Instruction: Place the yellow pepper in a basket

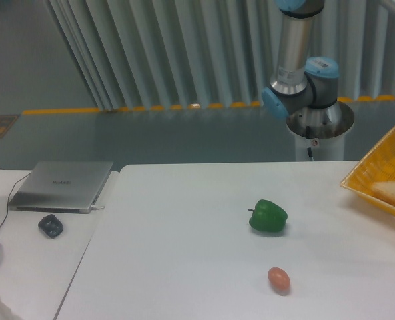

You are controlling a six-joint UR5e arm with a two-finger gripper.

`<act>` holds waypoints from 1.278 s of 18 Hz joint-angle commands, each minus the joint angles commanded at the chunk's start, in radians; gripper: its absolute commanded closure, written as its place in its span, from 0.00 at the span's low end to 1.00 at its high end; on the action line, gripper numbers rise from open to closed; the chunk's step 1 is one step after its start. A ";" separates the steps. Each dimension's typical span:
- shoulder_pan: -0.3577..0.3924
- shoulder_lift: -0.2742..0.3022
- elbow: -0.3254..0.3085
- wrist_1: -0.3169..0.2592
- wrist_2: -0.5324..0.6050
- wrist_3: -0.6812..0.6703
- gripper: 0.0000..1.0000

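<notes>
The arm (297,73) rises behind the table (184,267); its gripper is out of view, so its state cannot be told; the yellow pepper is not visible; the basket (377,177) sits at the right edge; a green pepper (268,217) and a reddish egg (279,279) lie mid-table.

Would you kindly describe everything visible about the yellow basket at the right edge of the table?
The basket is a shallow, yellow woven one with sloping sides and a squared corner pointing left. It rests on the white table at the right edge of the picture, which cuts off most of it. Inside lies something pale and flat that I cannot identify. No yellow pepper shows in it. The green pepper sits well apart to its left.
</notes>
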 joint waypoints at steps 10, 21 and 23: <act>-0.046 -0.044 0.155 -0.161 -0.086 -0.422 0.00; -0.140 -0.175 0.281 -0.281 -0.084 -0.466 0.00; -0.141 -0.169 0.247 -0.235 -0.080 -0.479 0.00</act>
